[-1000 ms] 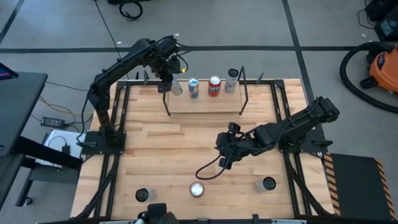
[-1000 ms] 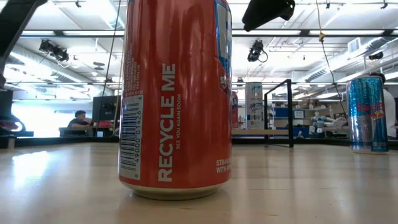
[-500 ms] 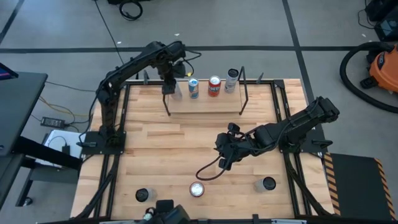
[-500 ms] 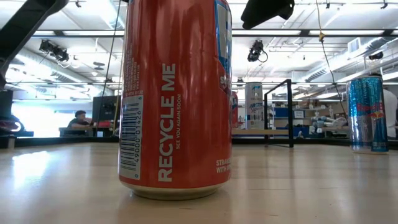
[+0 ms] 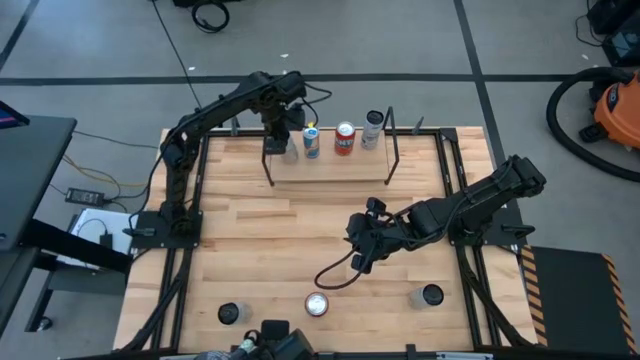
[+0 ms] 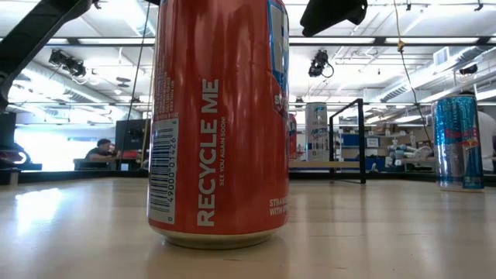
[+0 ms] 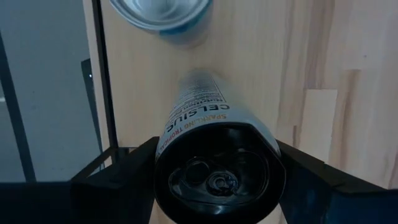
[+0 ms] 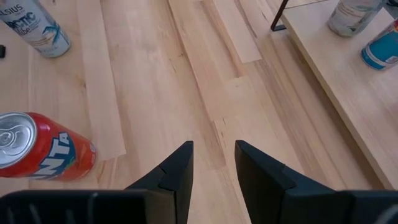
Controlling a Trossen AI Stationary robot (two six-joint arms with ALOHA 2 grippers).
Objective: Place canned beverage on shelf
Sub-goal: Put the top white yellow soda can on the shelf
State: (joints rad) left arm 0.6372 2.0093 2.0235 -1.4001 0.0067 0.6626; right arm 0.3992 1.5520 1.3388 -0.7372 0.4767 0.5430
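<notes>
Three cans already stand on the shelf [image 5: 330, 166] at the table's far edge. The left claw [image 5: 284, 140] pinches a fourth can [image 7: 214, 149] over the shelf's left end, unreleased; three more wait along the near edge, and the right claw [image 5: 362, 250] idles mid-table, slightly spread

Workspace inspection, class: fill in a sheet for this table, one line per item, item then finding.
Surface: light-wood table, bare in the middle.
Job's things: shelf holds three cans; left gripper holds a Celsius can upright over its left end.
Clutter: three cans along the near edge, including a red Fanta can.
Grippers: left shut on the can; right gripper open, empty, mid-table.
Cables: one dark loop under the right arm.
Surroundings: vacuum cleaner on the floor.
</notes>
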